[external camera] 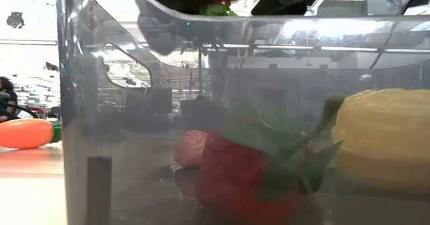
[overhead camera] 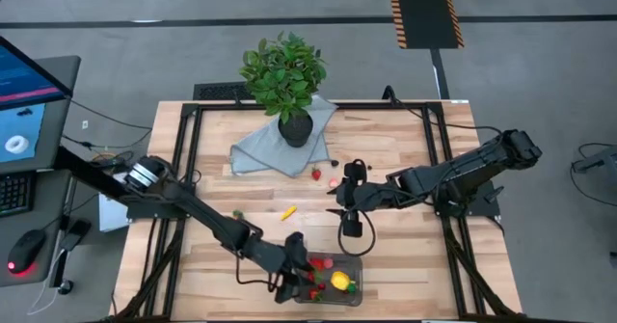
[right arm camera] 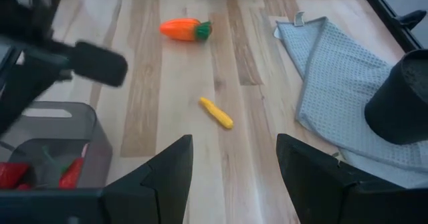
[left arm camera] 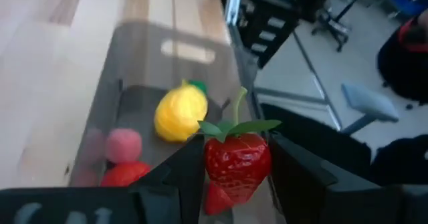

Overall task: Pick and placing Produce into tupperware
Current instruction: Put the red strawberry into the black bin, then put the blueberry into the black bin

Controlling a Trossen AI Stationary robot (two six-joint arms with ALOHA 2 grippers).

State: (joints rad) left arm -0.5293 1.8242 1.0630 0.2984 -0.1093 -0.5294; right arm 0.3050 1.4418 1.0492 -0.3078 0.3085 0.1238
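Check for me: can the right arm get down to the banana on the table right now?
Probably yes. The right gripper is open and empty, and the banana lies alone on bare table ahead of it; the carrot and cloth sit well clear.

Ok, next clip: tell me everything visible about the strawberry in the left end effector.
The strawberry is a glossy red toy, plastic-looking, with green leaves and a thin curved green stem on top. It hangs roughly upright, stem up, pinched between the two dark fingers of the left end effector, touching nothing else. It is above the clear tupperware, near its rim; inside lie a yellow lemon, a pink berry and another red strawberry.
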